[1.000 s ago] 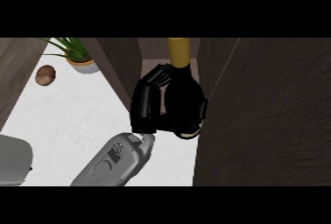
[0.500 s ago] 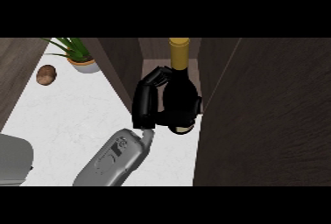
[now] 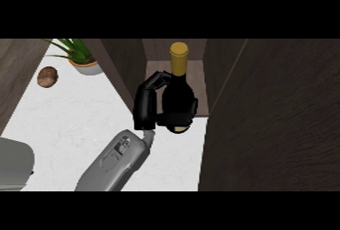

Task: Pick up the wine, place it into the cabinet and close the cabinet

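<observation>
A black hand holds the wine bottle at the cabinet's open front.

The left hand [image 3: 147, 105] has its fingers [image 3: 157, 81] curled round the dark wine bottle [image 3: 178, 96], so the fingers are closed on it. The bottle is smooth and shiny black with a yellow top, and it sits in the gap between the dark wood cabinet [image 3: 272, 117] walls, its yellow top pointing up. Since half a second ago, the hand and bottle have moved a little deeper in, and more of the bottle's body shows. The grey arm is round and smooth. The table [image 3: 60, 117] is white and speckled like stone. On it, far off, stand a green plant in a pale pot [image 3: 81, 56] and a small brown round thing [image 3: 48, 76].
</observation>
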Available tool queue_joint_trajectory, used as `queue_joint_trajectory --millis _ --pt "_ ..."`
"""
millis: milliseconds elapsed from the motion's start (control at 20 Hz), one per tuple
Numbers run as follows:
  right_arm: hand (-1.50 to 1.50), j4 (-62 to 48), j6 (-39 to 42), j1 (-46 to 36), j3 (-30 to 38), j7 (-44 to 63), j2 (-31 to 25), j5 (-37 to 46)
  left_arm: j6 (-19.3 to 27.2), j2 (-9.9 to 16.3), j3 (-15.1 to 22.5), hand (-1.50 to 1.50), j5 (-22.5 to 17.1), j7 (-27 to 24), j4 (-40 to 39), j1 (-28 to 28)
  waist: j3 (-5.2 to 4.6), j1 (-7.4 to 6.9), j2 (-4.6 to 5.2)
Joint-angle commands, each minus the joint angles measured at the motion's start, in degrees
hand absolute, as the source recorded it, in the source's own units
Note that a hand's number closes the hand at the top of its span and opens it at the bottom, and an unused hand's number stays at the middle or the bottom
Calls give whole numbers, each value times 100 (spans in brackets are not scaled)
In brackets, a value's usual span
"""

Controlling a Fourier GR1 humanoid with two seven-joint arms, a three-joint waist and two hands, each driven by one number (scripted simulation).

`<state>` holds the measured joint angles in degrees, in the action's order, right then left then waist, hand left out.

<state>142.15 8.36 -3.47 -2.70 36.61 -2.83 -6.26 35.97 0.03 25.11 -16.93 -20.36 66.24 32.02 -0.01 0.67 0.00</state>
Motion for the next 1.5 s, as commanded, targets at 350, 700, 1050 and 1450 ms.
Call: queue_joint_trajectory --millis 350,700,1050,1450 --pt "-150 538 -193 16 -312 261 188 -4 -326 -2 -584 150 -279 -360 -829 438 -1 -2 2" --pt "-150 730 -61 -91 374 603 -177 -755 -679 -1 -1005 150 -556 -432 -1600 935 0 36 6" --pt "-150 359 -5 108 -90 92 147 -335 -815 -2 -1313 150 -619 -473 -2801 1824 0 86 25" --pt "-150 557 102 151 314 185 15 -841 -840 0 -1570 150 -469 -1261 -3506 2112 3 110 32"
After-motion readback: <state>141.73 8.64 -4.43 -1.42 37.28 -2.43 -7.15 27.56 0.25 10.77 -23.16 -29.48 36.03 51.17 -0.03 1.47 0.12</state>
